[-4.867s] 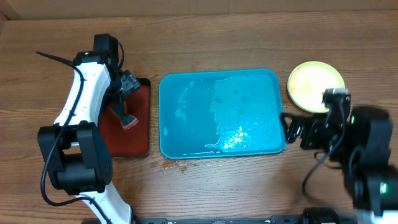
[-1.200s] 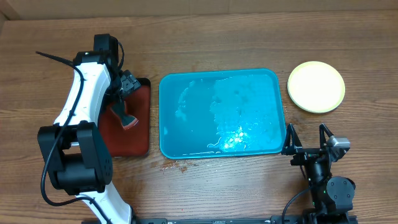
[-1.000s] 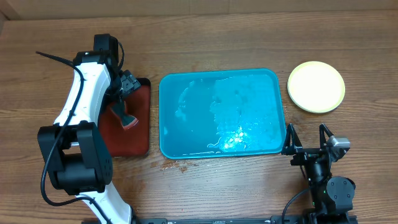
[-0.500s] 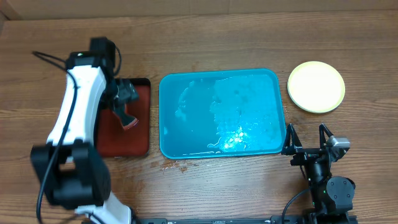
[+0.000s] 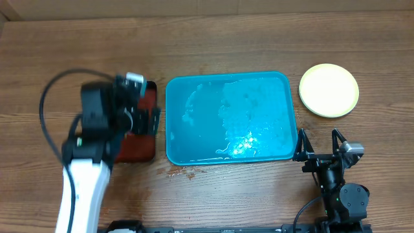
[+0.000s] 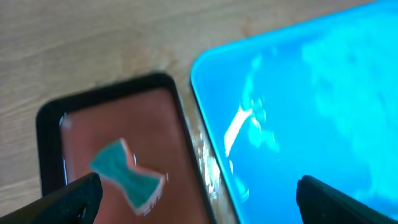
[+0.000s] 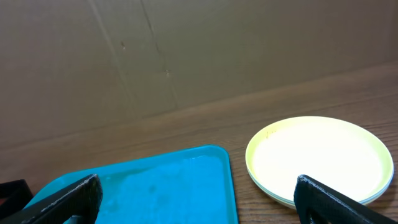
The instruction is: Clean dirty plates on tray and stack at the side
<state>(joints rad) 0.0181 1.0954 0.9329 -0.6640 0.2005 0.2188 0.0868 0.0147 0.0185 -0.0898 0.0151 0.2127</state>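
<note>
The plates (image 5: 328, 89) sit stacked on the table to the right of the tray, yellow-green rims and clean pale centres; the stack (image 7: 320, 158) also shows in the right wrist view. The blue tray (image 5: 194, 139) lies mid-table, wet and glistening, with nothing on it. My left gripper (image 5: 147, 120) hangs open above the gap between a dark red tray and the blue tray (image 6: 298, 93), with nothing between its fingers (image 6: 68, 199). Raised by the blue tray's front right corner, my right gripper (image 5: 318, 152) is open and holds nothing, facing the tray (image 7: 155, 186).
A black-rimmed dark red tray (image 5: 147, 90) lies left of the blue tray, and a teal sponge (image 6: 127, 177) rests on it. Water drops mark the wood (image 5: 184, 171) in front of the blue tray. A cardboard wall (image 7: 186, 50) stands behind the table.
My left arm has pulled up and back from the sponge, which stays lying on the dark red tray. The right arm has moved down and a little sideways.
</note>
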